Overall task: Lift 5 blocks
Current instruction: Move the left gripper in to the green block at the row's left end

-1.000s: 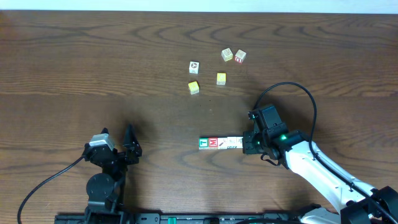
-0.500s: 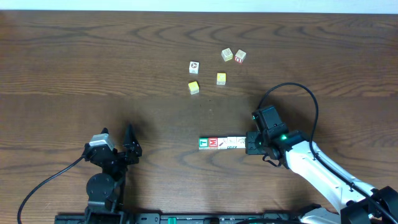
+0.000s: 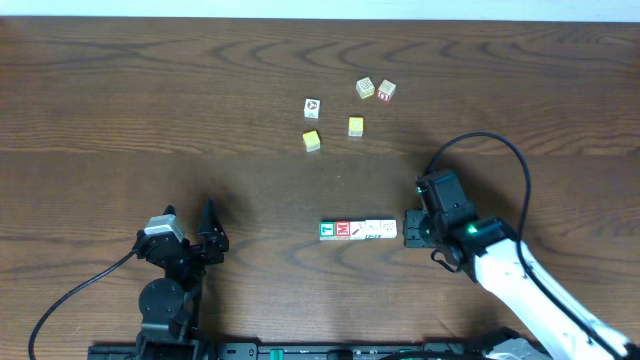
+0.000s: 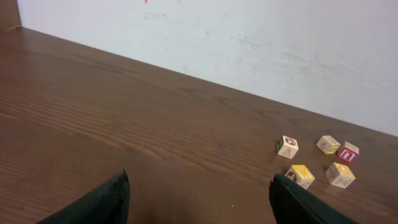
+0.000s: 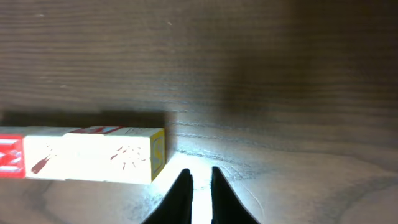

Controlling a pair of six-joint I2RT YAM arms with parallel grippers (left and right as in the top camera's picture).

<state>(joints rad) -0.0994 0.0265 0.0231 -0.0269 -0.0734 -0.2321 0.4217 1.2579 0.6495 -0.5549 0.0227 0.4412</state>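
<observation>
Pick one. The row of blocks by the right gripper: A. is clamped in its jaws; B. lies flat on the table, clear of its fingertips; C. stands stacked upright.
B: the row of blocks lies on the table, bare wood between it and the right gripper.

On the dark wooden tabletop (image 3: 150, 120), seen from overhead, the green-faced wooden cube (image 3: 327, 231) at the nine o'clock end of the row of small cubes (image 3: 375, 231) bears a white letter that looks like a T. The red-faced wooden cube (image 3: 343, 231) touching it at three o'clock bears a white M. In the left wrist view, the pale wooden cube (image 4: 287, 147) shows an A on its near face, and the small red-faced cube (image 4: 347, 152) shows a white U-like mark. Other markings are too small to read.
</observation>
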